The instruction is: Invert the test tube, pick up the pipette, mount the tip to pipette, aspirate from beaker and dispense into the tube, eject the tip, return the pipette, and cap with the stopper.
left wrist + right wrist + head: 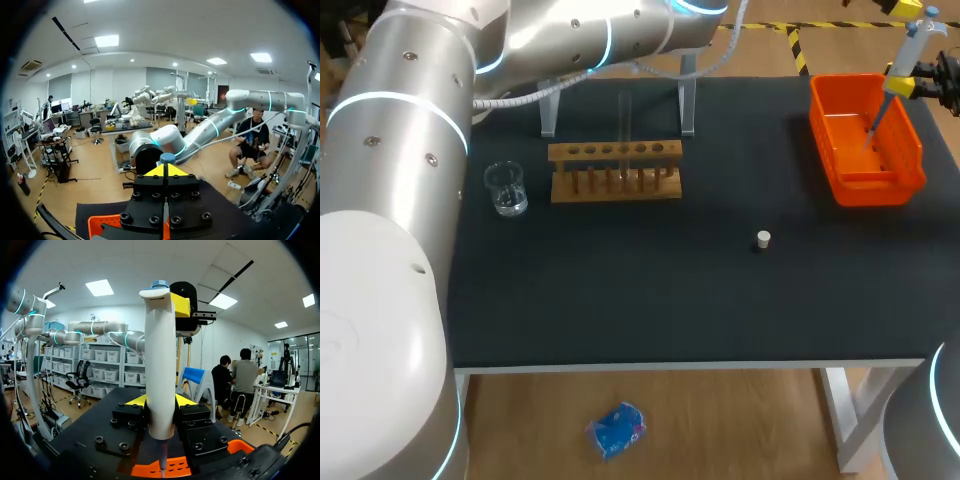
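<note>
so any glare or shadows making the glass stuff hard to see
head view: the test tube in the rack is only faint pale edges against the dark table, the beaker easier thanks to rim highlights, no hard shadows; right wrist view: bright overhead lighting behind, yet the pipette in the right gripper is evenly lit
</note>
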